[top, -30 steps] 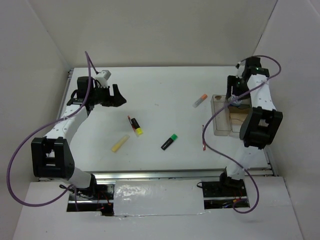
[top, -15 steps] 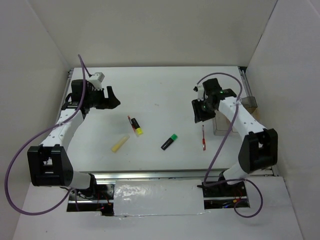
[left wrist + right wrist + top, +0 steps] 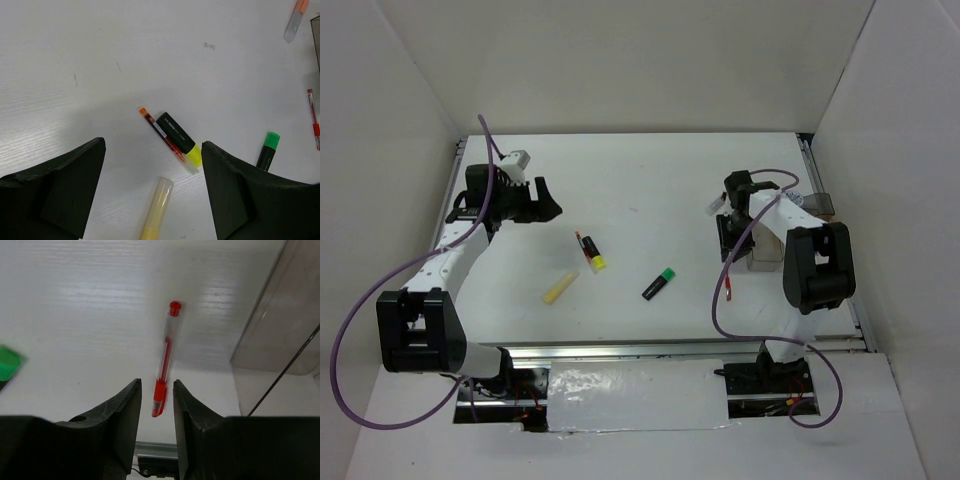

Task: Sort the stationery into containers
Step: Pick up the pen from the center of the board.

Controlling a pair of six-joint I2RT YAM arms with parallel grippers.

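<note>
Pen, thin, red [image 3: 165,360]: lying on table [image 3: 75,315] just beside smoky organiser [image 3: 280,325], unsorted. My right gripper [image 3: 156,395] hangs above it, fingers narrow, gripping nothing; left gripper [image 3: 152,165] gapes wide, empty. Pickup step, I judge. Next: descend, pinch.

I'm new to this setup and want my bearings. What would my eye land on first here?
The thin red pen lies on the white table, framed by the narrowly parted right gripper, beside the smoky clear organiser. Then the left gripper, wide open, facing a yellow-capped highlighter and a pale yellow stick.
</note>
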